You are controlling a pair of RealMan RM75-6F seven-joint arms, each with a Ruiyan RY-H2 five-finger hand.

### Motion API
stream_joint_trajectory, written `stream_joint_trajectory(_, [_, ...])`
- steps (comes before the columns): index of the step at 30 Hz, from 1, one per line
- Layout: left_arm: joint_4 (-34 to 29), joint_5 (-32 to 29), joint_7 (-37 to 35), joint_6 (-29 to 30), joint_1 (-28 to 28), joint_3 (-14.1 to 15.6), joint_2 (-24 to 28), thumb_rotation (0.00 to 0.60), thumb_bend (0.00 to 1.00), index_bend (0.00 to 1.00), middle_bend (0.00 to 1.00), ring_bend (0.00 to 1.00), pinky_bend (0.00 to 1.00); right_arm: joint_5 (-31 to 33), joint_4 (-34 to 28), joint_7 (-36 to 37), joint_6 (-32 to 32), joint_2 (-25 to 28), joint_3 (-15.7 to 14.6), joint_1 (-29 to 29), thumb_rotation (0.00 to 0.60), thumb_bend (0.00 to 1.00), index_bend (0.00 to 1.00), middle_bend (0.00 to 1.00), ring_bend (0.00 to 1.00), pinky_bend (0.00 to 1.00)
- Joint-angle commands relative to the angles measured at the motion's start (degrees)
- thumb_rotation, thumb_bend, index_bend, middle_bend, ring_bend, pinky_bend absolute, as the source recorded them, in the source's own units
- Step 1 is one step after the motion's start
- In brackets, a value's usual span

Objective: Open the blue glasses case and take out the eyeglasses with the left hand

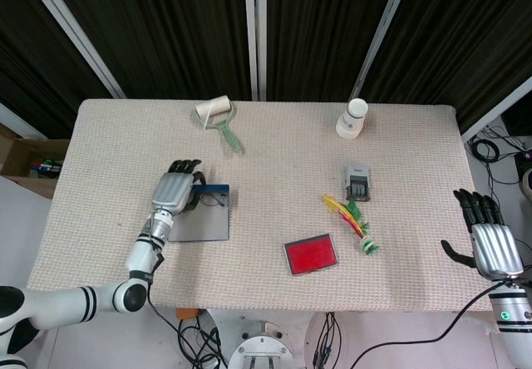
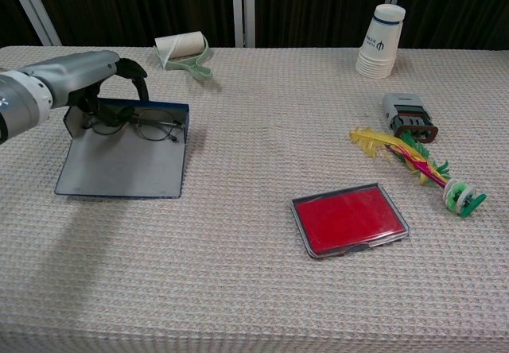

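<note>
At the left of the woven beige tablecloth, the flat blue glasses case lies open, its grey flap spread toward the table's near edge. The thin dark-framed eyeglasses rest at its far edge, against the blue rim. The left hand arches over their left part, fingers curled down over the case's blue rim (whether it is actually pinched, I cannot tell). The case is moving with the hand, the glasses still in it. The right hand hovers off the table's right edge, fingers spread, holding nothing.
</note>
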Motion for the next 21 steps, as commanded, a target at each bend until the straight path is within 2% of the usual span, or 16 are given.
stream_joint_trajectory(1, [8.01, 8.45, -9.57, 4.37, 2.18, -0.90, -4.38, 0.600, 0.53, 0.47, 0.11, 0.07, 0.09, 0.05, -0.05, -0.04, -0.03, -0.02, 0.02, -0.01, 0.600, 0.18, 0.04, 0.08, 0.00, 0.06])
stream_joint_trajectory(6, [20.00, 15.93, -19.87, 7.41, 2.72, -0.97, -10.00, 0.600, 0.53, 0.47, 0.11, 0.07, 0.09, 0.32, -0.22, -0.26, -0.27, -0.03, 0.12, 0.05, 0.600, 0.18, 0.04, 0.08, 0.00, 0.06])
stream_joint_trajectory(10, [29.06, 18.50, -26.46, 7.17, 2.36, -1.40, -13.93, 0.600, 0.53, 0.47, 0.11, 0.07, 0.09, 0.44, -0.44, -0.49, -0.33, 0.07, 0.13, 0.02, 0.600, 0.18, 0.04, 0.08, 0.00, 0.06])
stream_joint_trajectory(15, [37.24, 19.73, -29.63, 4.78, 1.40, -1.85, -16.98, 0.600, 0.53, 0.46, 0.11, 0.07, 0.09, 0.71, -0.80, -0.75, -0.14, 0.29, 0.19, -0.21, 0.600, 0.18, 0.04, 0.08, 0.00, 0.06])
stream_joint_trajectory(21, [43.42, 19.26, -30.83, 2.19, -0.13, -3.90, -19.45, 0.600, 0.53, 0.46, 0.11, 0.07, 0.09, 0.76, -1.07, -1.04, -0.10, 0.34, 0.12, -0.35, 0.600, 0.18, 0.04, 0.08, 0.00, 0.06])
